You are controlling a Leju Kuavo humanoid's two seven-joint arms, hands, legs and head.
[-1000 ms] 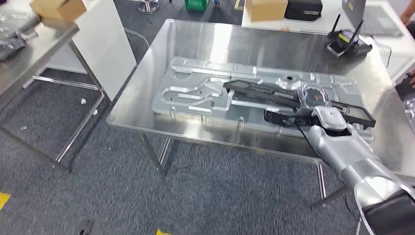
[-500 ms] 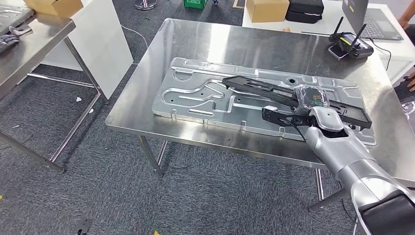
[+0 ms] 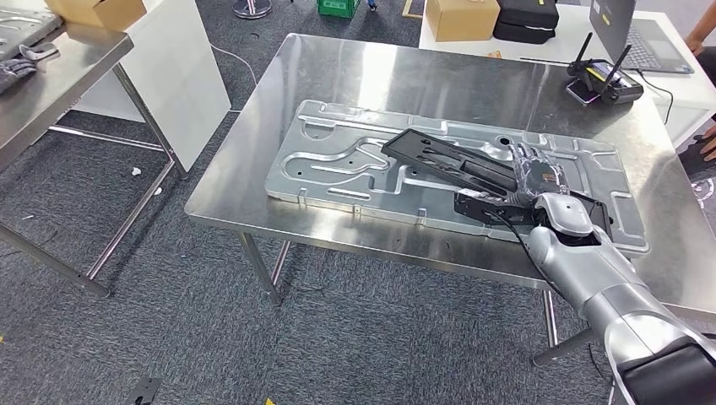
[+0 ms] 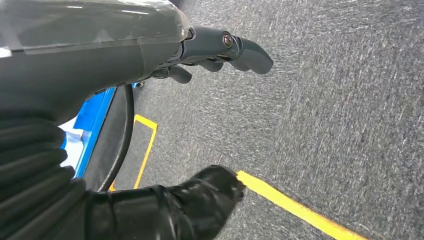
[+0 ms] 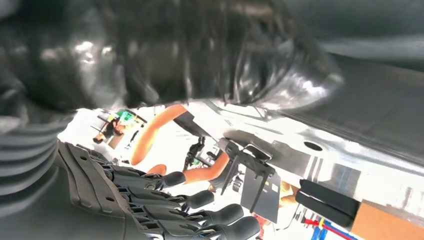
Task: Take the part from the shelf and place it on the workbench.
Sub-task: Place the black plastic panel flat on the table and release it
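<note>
A long black frame-like part (image 3: 447, 160) lies slanted across a silver stamped plate (image 3: 329, 164) on the steel workbench (image 3: 380, 76). My right hand (image 3: 534, 173), wrapped in clear film, sits over the part's right half near the bench's front edge. In the right wrist view its dark fingers (image 5: 165, 200) stretch out well apart from the thick thumb (image 5: 200, 55), and nothing shows between them. My left hand (image 4: 125, 55) hangs over grey carpet, fingers (image 4: 240, 50) and thumb (image 4: 210, 190) apart and holding nothing.
A remote controller (image 3: 604, 84) stands at the bench's far right corner. Behind it a white desk carries a cardboard box (image 3: 460, 17), a black case (image 3: 528, 15) and a laptop (image 3: 633, 34). A steel shelf table (image 3: 51, 93) and a white panel (image 3: 181, 67) stand at left. A person's hand (image 3: 707, 143) shows at the right edge.
The part's right end has swung nearer to the bench's front edge and now lies lower on the plate. My right hand moved slightly with it. The camera shifted a little.
</note>
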